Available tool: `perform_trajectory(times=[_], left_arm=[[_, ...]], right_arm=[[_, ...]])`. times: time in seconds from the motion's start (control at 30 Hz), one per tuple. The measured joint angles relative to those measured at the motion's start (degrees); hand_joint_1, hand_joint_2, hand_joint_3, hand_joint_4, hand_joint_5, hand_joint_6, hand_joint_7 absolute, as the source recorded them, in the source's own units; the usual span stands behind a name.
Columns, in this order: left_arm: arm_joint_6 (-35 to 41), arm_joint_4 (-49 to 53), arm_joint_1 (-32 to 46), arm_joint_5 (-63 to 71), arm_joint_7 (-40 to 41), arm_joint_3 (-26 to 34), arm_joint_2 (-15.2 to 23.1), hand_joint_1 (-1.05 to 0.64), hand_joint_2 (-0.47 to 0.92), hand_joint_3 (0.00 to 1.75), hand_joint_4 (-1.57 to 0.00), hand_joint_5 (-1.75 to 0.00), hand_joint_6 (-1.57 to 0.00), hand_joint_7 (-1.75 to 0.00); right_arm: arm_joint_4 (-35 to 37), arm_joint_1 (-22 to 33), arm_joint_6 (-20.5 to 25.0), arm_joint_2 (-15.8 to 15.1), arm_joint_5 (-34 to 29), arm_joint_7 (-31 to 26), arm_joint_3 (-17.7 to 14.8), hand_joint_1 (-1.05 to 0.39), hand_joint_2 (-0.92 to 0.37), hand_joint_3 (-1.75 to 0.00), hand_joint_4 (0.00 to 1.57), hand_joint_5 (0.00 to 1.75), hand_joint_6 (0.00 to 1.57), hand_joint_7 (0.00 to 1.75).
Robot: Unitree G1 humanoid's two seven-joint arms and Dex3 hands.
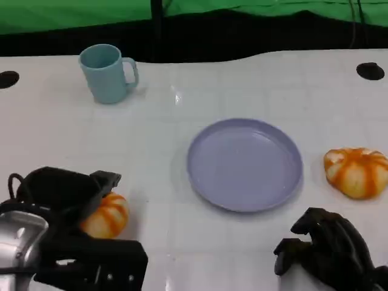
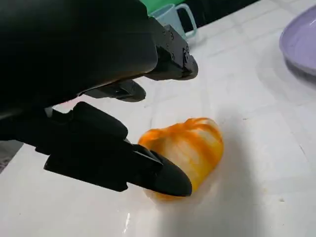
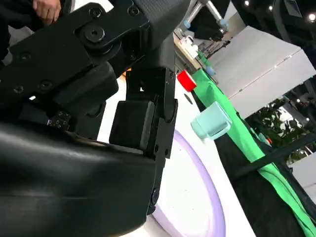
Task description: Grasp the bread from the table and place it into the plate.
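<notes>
Left robot hand: we see our left robot hand [image 1: 73,200] at the near left of the white desk [image 1: 157,139], its black fingers [image 2: 148,170] spread on either side of a round orange-and-white striped bread roll [image 1: 108,216]; one finger touches the roll's side in the left wrist view, the other stands apart above it, so the hand is wide and holds nothing.
Bread at the left: this roll [image 2: 190,150] lies on the desk, left of the plate and apart from it.
Right robot hand: our right robot hand [image 1: 327,248] sits at the near right edge, fingers curled in with nothing in them.
Plate: the round lavender plastic plate [image 1: 244,165] lies flat mid-desk, bare inside.
Second bread: another orange-and-white striped roll [image 1: 357,171] rests on the desk just right of the plate, not touching it.
Mug: a light blue plastic mug [image 1: 108,73] stands upright at the far left, handle to the right.
</notes>
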Motion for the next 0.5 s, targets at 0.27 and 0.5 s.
perform_trajectory(times=[0.27,0.5], left_arm=[[0.41,12.44,-4.76,1.07,2.92,-4.17,-1.79,-0.73,0.85,0.00,-0.29,0.00,-0.18,0.00],[0.74,20.99,-8.35,1.02,5.30,-7.52,-2.91,-0.70,0.83,0.00,-0.29,-0.01,-0.19,-0.01]], right_arm=[[-1.04,0.48,0.94,0.06,0.02,-1.05,0.20,-1.03,-0.70,0.00,1.57,0.72,1.57,0.35],[-1.08,0.60,1.09,0.02,0.15,-0.99,0.35,-1.02,-0.70,0.00,1.57,0.70,1.57,0.34]])
